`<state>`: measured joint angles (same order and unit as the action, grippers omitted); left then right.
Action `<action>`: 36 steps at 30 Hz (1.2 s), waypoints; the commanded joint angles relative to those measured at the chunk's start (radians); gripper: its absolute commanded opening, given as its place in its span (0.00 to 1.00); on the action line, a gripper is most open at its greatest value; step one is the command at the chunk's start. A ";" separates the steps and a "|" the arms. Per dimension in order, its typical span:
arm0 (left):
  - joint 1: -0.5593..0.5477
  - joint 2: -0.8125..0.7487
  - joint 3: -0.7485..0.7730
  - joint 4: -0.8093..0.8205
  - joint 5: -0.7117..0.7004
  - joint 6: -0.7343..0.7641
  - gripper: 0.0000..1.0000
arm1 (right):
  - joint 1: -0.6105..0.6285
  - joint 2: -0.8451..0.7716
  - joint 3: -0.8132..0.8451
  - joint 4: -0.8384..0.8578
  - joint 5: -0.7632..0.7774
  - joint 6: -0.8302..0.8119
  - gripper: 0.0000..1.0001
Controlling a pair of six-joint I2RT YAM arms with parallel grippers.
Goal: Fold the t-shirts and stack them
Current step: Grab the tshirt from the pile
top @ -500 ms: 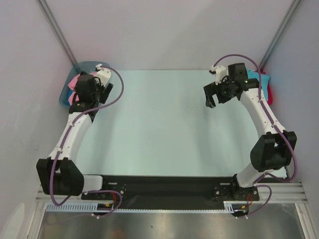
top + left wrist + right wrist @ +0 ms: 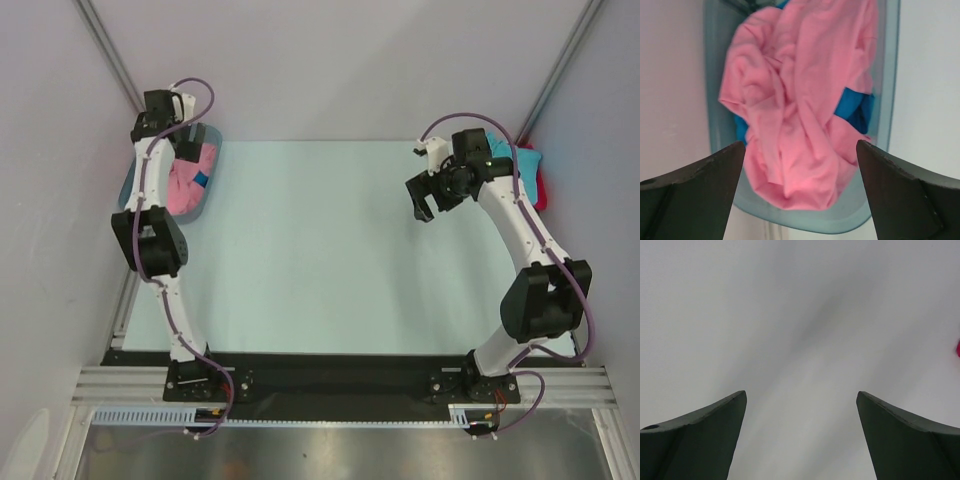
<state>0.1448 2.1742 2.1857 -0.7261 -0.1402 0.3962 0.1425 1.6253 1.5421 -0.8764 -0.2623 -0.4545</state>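
Note:
The pink t-shirt [image 2: 800, 90] lies crumpled in the blue-green tub [image 2: 805, 222], with a royal blue t-shirt [image 2: 857, 107] showing under it. In the top view the pink shirt [image 2: 188, 172] is at the far left. My left gripper [image 2: 800, 144] is open and empty, held above the tub; it also shows in the top view [image 2: 185, 138]. The turquoise t-shirt [image 2: 522, 158] and the red one [image 2: 541, 188] lie at the far right, partly behind the right arm. My right gripper [image 2: 425, 202] is open and empty above the table, left of them; its wrist view [image 2: 801, 392] shows only a plain pale surface.
The tub [image 2: 140, 185] stands at the table's far left corner against the wall. The pale green table top [image 2: 310, 250] lies between the arms. Grey walls close in the left, back and right sides. A red sliver [image 2: 958, 347] shows at the right wrist view's edge.
My left arm has lowered and stretched out over the tub, uncovering the pink shirt. The right gripper has hardly moved and stays open.

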 commanded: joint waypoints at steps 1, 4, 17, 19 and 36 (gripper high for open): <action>-0.014 0.067 0.155 -0.219 0.100 -0.083 0.99 | 0.008 -0.054 -0.005 0.024 0.055 -0.039 1.00; -0.014 0.096 0.152 -0.231 0.129 -0.088 0.96 | 0.011 -0.074 -0.039 0.037 0.080 -0.046 1.00; -0.002 0.130 0.063 -0.184 -0.111 -0.137 0.83 | 0.012 -0.119 -0.097 0.056 0.092 -0.058 1.00; -0.001 0.134 0.057 -0.180 -0.125 -0.137 0.76 | 0.014 -0.120 -0.096 0.059 0.090 -0.056 1.00; -0.001 0.193 0.019 -0.182 -0.127 -0.100 0.52 | 0.023 -0.124 -0.085 0.054 0.103 -0.062 1.00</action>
<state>0.1383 2.3577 2.2044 -0.9184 -0.2451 0.2813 0.1562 1.5459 1.4471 -0.8391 -0.1722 -0.5095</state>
